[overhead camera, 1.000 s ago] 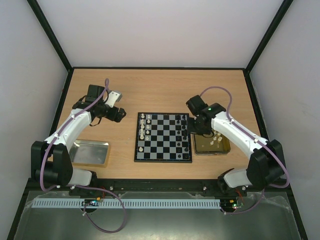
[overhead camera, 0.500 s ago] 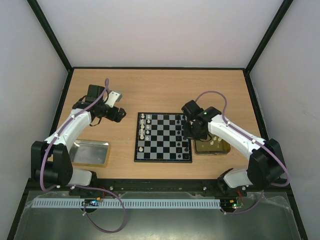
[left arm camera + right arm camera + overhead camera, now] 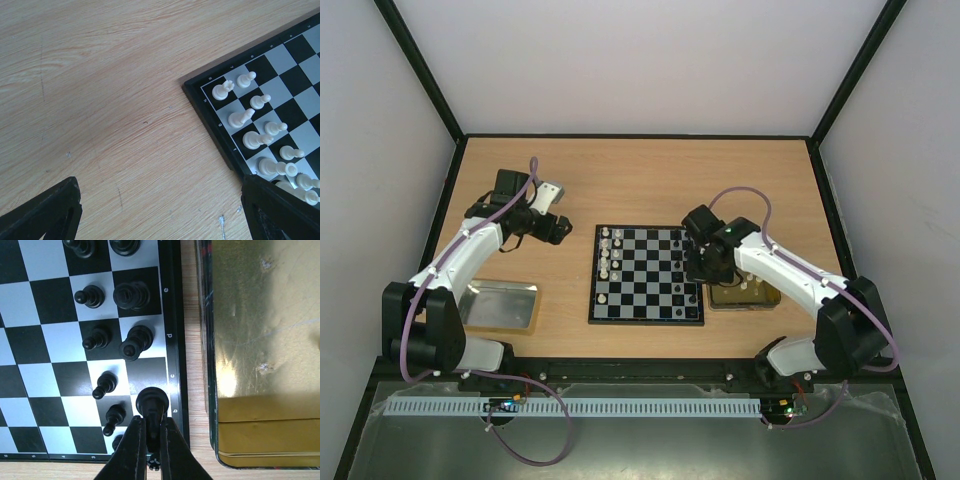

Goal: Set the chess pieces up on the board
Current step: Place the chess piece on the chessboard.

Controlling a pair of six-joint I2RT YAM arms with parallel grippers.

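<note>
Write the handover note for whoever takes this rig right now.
Left gripper: open, holding nothing, over bare table left of the board.
Right gripper: shut on a black piece at the board's right edge row.
Done: white pieces stand along the left side, black pieces along the right.
Left: set down the held piece; move the spare whites from the gold tray to the board.
</note>
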